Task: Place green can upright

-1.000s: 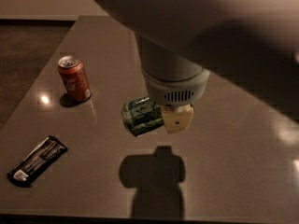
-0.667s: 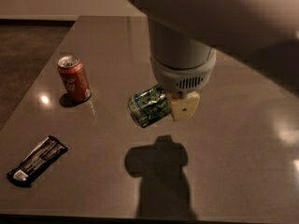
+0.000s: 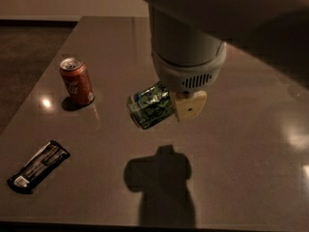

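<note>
The green can [image 3: 150, 105] is a shiny green drink can with a swirling pattern. It lies on its side in the air, lifted above the table [image 3: 241, 144], its end facing left and down. My gripper [image 3: 171, 103] is shut on it, with one pale finger [image 3: 190, 106] showing on the can's right side and the other hidden behind the can. The arm's grey wrist rises above it to the top of the view. The gripper and can throw a dark shadow on the table below.
A red cola can [image 3: 76, 80] stands upright at the left. A black snack packet [image 3: 38, 165] lies flat near the front left edge. The table's left edge runs diagonally, with dark floor beyond it.
The gripper has risen with the green can, lifting it higher off the table and a little to the right. The shadow below has stayed about where it was.
</note>
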`<move>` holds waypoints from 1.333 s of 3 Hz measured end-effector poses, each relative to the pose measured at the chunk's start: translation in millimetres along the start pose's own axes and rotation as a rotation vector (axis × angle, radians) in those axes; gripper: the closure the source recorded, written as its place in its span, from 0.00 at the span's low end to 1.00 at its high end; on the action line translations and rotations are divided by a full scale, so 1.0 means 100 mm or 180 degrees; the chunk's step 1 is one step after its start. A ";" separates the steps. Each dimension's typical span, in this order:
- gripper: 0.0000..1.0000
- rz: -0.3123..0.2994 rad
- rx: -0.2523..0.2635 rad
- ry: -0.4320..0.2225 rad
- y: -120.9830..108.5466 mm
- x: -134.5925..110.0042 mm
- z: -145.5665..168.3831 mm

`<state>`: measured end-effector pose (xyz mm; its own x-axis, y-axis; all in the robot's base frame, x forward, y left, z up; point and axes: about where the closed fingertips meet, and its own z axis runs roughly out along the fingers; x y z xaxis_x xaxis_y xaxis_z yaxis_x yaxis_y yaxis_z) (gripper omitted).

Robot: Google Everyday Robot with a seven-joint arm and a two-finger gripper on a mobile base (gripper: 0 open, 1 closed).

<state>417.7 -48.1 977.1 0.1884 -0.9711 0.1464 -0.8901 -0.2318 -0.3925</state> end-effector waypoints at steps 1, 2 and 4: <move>1.00 -0.0035 0.0022 0.0053 -0.09 0.09 0.02; 1.00 -0.0090 -0.0028 0.0038 -0.22 0.29 0.22; 1.00 -0.0545 0.0131 0.0100 -0.45 0.65 0.59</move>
<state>494.7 -103.7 950.9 0.3222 -0.9151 0.2425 -0.8281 -0.3965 -0.3961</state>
